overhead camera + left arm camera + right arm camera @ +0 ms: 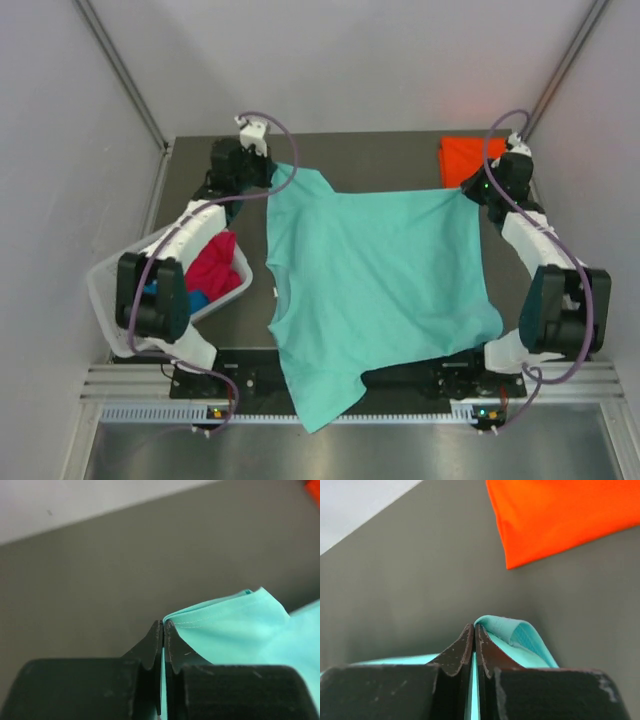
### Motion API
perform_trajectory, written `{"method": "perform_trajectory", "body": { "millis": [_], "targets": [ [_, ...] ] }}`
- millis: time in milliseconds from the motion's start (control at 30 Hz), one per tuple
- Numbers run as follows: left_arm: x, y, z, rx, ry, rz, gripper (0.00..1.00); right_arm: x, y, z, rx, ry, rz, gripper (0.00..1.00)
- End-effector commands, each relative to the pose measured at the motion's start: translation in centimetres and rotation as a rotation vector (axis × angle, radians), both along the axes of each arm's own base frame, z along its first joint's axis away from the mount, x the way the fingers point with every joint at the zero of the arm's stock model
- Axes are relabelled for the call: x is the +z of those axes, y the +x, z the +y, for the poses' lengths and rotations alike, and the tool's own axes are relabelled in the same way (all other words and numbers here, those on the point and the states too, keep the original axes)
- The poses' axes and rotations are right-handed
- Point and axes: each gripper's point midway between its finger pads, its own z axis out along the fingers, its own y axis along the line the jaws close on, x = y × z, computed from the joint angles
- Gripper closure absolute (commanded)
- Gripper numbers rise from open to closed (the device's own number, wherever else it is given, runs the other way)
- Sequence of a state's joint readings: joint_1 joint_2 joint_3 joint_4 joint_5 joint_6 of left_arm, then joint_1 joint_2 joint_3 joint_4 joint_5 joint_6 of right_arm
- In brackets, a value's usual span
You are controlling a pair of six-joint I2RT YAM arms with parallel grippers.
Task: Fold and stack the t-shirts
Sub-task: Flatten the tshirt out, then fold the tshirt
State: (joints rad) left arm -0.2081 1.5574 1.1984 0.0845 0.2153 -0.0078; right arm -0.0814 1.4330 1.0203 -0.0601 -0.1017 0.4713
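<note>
As seen from above, teal t-shirt [380, 280]: spread across table [400, 150], near sleeve reaching over front edge.
Left gripper [163, 625]: clamped on its far-left corner.
Right gripper [474, 627]: clamped on its far-right corner.
Orange t-shirt [462, 158]: folded, far-right table corner.

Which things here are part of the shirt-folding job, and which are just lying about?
Job: teal t-shirt, pinched by left tool and right tool; folded orange t-shirt; magenta-red shirt and blue shirt in the white basket.
Just there: white basket; table.
</note>
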Motion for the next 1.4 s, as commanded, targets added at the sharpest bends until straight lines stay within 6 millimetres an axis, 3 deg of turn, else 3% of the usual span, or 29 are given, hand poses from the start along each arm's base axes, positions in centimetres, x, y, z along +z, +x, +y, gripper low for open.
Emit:
{"method": "perform_trajectory", "body": {
  "millis": [0,33,67,100,133,167,200,233,267,333,533,633,700,733,767,800,933,1067,1133,1300,1367],
  "targets": [
    [0.1,5.2,-0.2,-0.024,0.045,-0.115,1.00,4.6,7.0,1.0,0.074,0.050,-0.279,1.00],
    [0.3,6.6,-0.3,-0.022,0.043,-0.123,1.00,3.4,8.3,1.2,0.090,0.065,-0.262,1.00],
    [-2.9,8.0,-0.5,-0.027,0.051,-0.068,1.00,-0.1,9.8,1.7,0.117,0.098,-0.202,1.00],
    [-3.5,9.0,-0.2,-0.018,0.048,-0.062,1.00,0.5,11.5,1.8,0.122,0.102,-0.217,1.00],
    [-2.9,10.2,-0.4,-0.022,0.036,-0.080,1.00,-0.4,12.4,1.7,0.119,0.111,-0.199,1.00],
    [-5.1,11.2,-0.5,-0.023,0.038,-0.048,1.00,-3.0,13.4,1.8,0.119,0.125,-0.156,1.00],
    [-5.4,11.8,-0.5,-0.026,0.037,-0.046,1.00,-2.3,14.5,1.7,0.118,0.128,-0.174,1.00],
    [-4.7,12.8,-0.6,-0.025,0.036,-0.060,1.00,-2.9,15.1,1.5,0.114,0.130,-0.164,1.00],
    [-6.1,13.4,-0.8,-0.029,0.040,-0.038,1.00,-4.3,15.6,1.5,0.110,0.138,-0.139,1.00],
    [-5.8,14.1,-1.1,-0.041,0.039,-0.046,1.00,-3.8,16.6,1.5,0.113,0.141,-0.154,1.00],
    [-5.4,13.8,-0.8,-0.043,0.066,-0.035,1.00,-4.4,18.4,1.4,0.133,0.123,-0.124,0.99],
    [-5.5,12.5,-0.7,-0.057,0.083,0.024,1.00,-4.6,18.4,1.5,0.147,0.118,-0.112,1.00],
    [-4.4,11.3,-0.7,-0.066,0.080,0.026,1.00,-4.7,17.9,1.7,0.156,0.117,-0.102,1.00],
    [-5.2,10.5,-0.7,-0.074,0.080,0.047,1.00,-4.7,17.7,1.7,0.157,0.115,-0.098,1.00],
    [-3.9,9.7,-0.8,-0.084,0.072,0.030,1.00,-4.3,17.3,1.7,0.160,0.108,-0.097,0.99],
    [-3.8,9.2,-0.9,-0.089,0.072,0.033,1.00,-4.6,17.0,1.7,0.160,0.102,-0.086,0.99],
    [-4.4,6.9,-1.1,-0.122,0.081,0.098,1.00,-4.1,16.2,1.3,0.153,0.073,-0.071,0.99],
    [-2.8,4.8,-1.8,-0.148,0.076,0.110,1.00,-3.4,15.4,1.0,0.146,0.054,-0.061,0.99],
    [-2.3,3.7,-2.0,-0.129,0.082,0.121,1.00,-4.0,14.8,0.6,0.137,0.045,-0.031,0.98],
    [-4.4,0.3,-1.6,-0.086,0.097,0.255,1.00,-6.3,12.7,0.2,0.138,0.045,0.047,0.98],
    [-4.9,-1.3,-2.0,-0.096,0.071,0.290,1.00,-5.5,12.0,0.1,0.137,0.028,0.023,0.99]
  ]
}}
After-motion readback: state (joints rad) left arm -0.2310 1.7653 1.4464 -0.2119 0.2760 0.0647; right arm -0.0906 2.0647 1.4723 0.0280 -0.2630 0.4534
